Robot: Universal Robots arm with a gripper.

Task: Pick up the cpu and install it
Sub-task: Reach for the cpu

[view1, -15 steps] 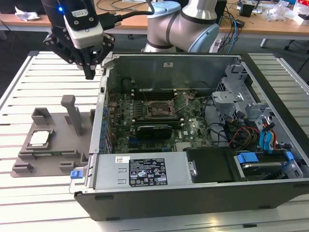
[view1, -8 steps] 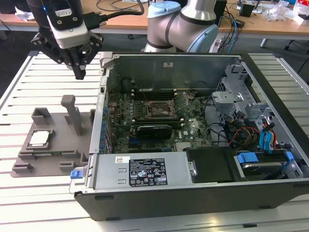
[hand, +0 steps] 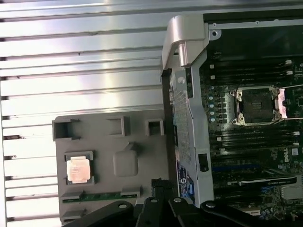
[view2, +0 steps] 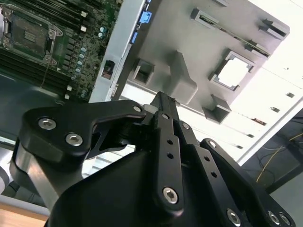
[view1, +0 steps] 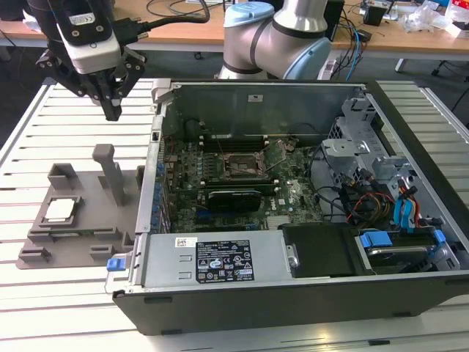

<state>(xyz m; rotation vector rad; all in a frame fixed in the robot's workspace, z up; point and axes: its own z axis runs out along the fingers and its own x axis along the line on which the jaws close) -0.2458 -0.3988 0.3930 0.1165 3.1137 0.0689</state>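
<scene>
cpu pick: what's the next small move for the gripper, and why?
Probably a sideways shift to centre the gripper over the cpu before any descent. The cpu lies untouched in its recess on the gray tray. The gripper hangs well above the tray, shut and empty, and the first wrist view shows the cpu off to one side of the fingertips.

A robotics lab: opened computer case on a slatted table, cable-strewn benches behind
</scene>
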